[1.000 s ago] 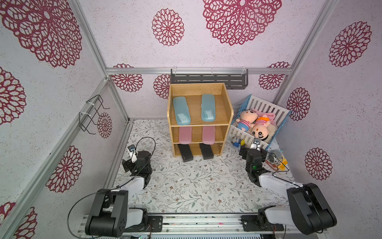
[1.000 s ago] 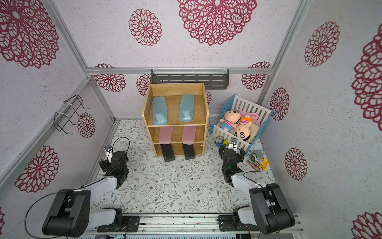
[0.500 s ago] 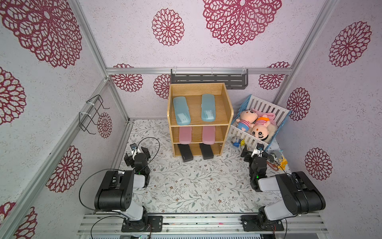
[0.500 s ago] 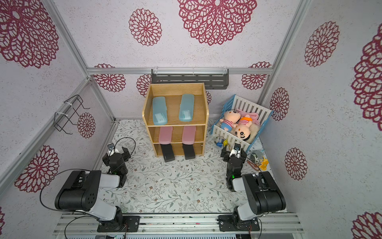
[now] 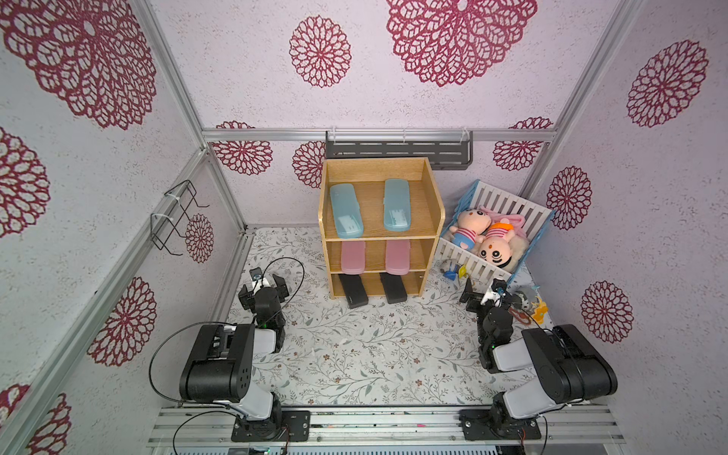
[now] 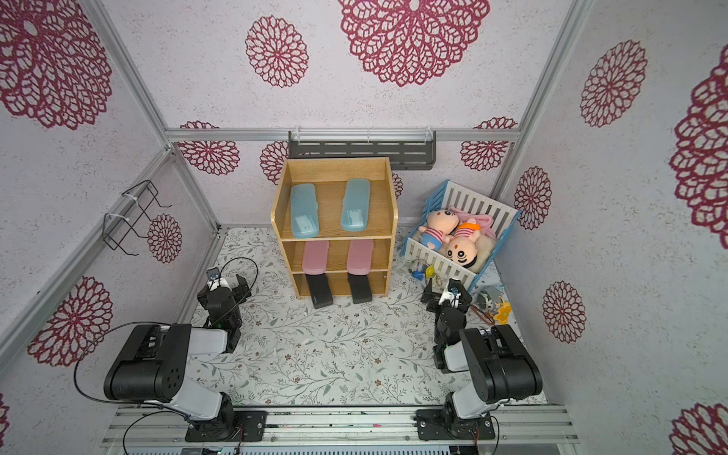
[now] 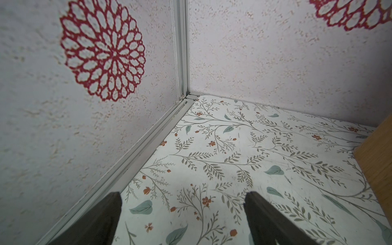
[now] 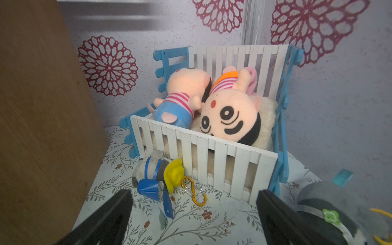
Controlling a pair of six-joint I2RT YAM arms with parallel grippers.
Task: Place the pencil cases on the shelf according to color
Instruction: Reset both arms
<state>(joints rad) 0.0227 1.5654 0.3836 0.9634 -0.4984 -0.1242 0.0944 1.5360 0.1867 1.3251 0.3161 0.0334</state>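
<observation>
The light wood shelf (image 5: 433, 189) stands at the back middle in both top views. Two light blue pencil cases (image 5: 346, 210) (image 5: 397, 205) lie on its top tier. Two pink ones (image 5: 353, 257) (image 5: 397, 257) lie on the middle tier. Two black ones (image 5: 353, 291) (image 5: 393, 288) stick out of the bottom tier. My left gripper (image 5: 262, 290) (image 7: 183, 197) is open and empty over the floral mat, left of the shelf (image 7: 377, 161). My right gripper (image 5: 488, 295) (image 8: 194, 195) is open and empty, right of the shelf (image 8: 42, 106).
A white slatted crate (image 5: 472, 262) with blue ends holds plush dolls (image 5: 494, 246) beside the shelf. Small toys (image 5: 453, 270) (image 5: 528, 303) and an orange carabiner (image 8: 194, 191) lie on the mat near my right gripper. A grey rack (image 5: 398, 149) hangs behind, a wire holder (image 5: 177, 216) on the left wall.
Both arms have swung forward from the front rail, their elbows rising. The grippers stay open near the same spots. The cases have not moved.
</observation>
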